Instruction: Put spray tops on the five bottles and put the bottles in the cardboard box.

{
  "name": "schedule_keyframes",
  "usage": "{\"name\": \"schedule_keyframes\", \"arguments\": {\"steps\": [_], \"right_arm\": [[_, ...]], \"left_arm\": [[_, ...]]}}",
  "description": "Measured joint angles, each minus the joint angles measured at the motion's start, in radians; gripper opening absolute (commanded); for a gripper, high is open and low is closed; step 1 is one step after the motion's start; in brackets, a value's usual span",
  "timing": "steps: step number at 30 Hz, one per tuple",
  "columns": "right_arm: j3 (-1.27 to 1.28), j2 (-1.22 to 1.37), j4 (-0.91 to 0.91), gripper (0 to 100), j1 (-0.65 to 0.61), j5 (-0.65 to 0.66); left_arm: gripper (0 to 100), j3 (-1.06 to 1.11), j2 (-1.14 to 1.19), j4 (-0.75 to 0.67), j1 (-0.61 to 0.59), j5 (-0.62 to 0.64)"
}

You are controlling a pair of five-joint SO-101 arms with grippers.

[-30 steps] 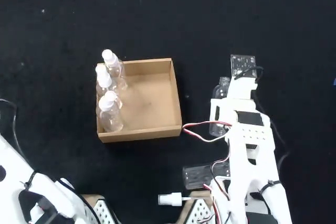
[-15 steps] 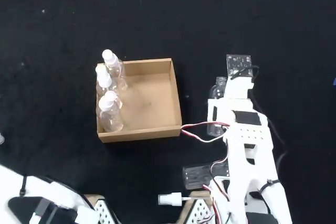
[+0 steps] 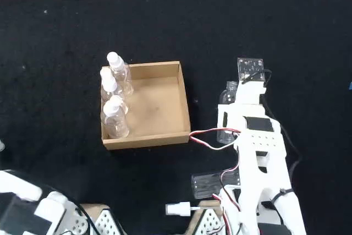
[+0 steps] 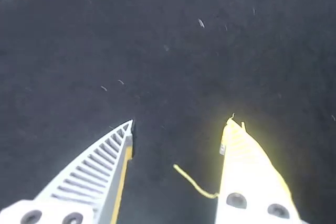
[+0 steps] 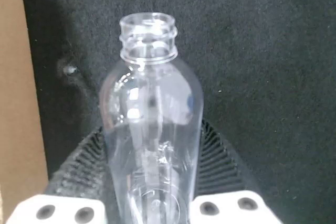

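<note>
Right wrist view: bottle runs along fingers, mouth outward.

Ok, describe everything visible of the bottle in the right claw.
The bottle is clear plastic, seemingly empty, with a threaded open neck and no spray top. It lies between the ribbed fingers of the right claw, which is shut on its sides, just outside the cardboard box, over the black table.

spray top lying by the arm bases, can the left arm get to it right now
Probably yes. The left gripper is open and empty over bare table, and the spray top lies loose with nothing on it, though the tight spot beside the right arm may make it awkward.
</note>
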Motion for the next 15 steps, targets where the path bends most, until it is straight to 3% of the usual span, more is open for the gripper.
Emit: {"name": "schedule_keyframes", "arguments": {"steps": [6,11,15], "right_arm": [[0.000,0.000,0.000,1.0,0.000,0.000],[0.000,0.000,0.000,1.0,0.000,0.000],[0.000,0.000,0.000,1.0,0.000,0.000]], "left_arm": [[25,0.000,0.002,0.238,0.158,0.000],[25,0.000,0.002,0.296,0.318,0.023],[25,-0.002,-0.020,0.402,0.321,0.044]]}}
